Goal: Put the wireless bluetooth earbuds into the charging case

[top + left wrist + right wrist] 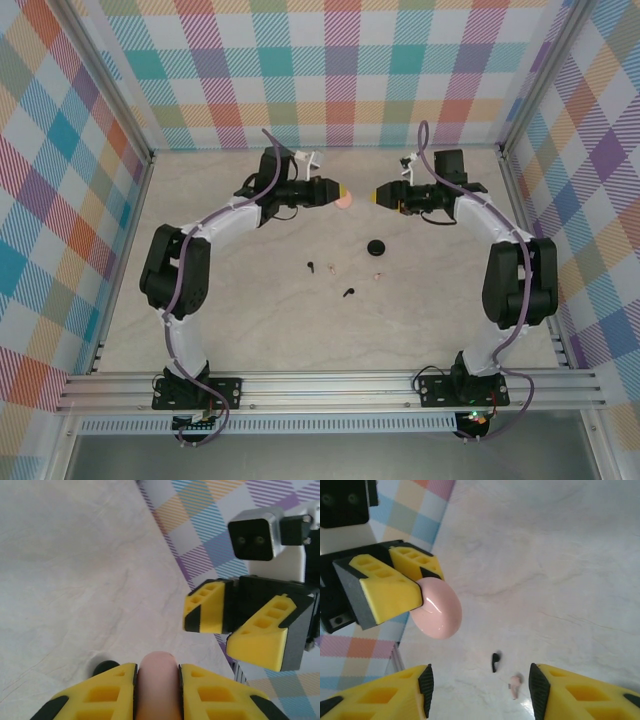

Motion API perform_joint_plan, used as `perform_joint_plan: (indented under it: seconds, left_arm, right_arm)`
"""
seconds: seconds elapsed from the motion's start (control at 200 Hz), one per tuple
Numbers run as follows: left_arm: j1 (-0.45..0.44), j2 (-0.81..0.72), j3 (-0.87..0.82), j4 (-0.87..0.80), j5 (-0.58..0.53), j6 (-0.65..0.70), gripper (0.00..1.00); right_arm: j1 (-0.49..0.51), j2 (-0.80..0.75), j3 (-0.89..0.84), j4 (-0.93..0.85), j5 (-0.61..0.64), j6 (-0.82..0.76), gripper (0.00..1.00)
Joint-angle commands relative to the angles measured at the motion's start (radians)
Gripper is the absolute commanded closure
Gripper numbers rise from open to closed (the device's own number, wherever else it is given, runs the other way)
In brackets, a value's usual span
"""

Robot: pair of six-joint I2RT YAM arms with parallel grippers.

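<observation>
- On the arms' side of the black case (376, 246), four earbuds (348, 293) lie loose on the table (250, 330). One pale bud sits just beside the case, one black bud is further toward the arms, and a black and a pale one lie off to its left.
- Each bud is a tiny stemmed piece, glossy black or whitish-pink, and far smaller than the round case.
- They are probably very light, hard and slick, so they could skate away or flick out of a pinch.
- The stem looks the best place to hold, gripped crosswise with gentle pressure and the rounded head left free.
- Beyond the black case and to its left, the pink case (439, 614) hangs above the table. It is a smooth, shiny disc.
- The left gripper (158, 677) has its jaws clamped on the pink case's edge.
- Beyond the black case, facing the pink one, the right gripper (481, 687) has its jaws wide apart and holds nothing.
</observation>
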Motion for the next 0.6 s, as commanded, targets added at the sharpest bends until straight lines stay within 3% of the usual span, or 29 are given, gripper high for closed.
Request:
perform_joint_plan:
  seconds: [0.0,0.38,0.595]
  left_arm:
    - [0.007,-0.068,0.002,-0.025,0.089,0.075,0.78]
    - [-0.004,-0.119,0.004,0.031,0.161,0.04,0.77]
    - [-0.013,-0.128,0.004,0.034,0.164,0.039,0.77]
  right_arm:
    - [0.006,-0.045,0.026,0.037,-0.157,-0.05,0.42]
    - [0.066,-0.005,0.087,0.037,-0.255,-0.068,0.39]
    - [0.094,0.016,0.122,0.018,-0.269,-0.081,0.43]
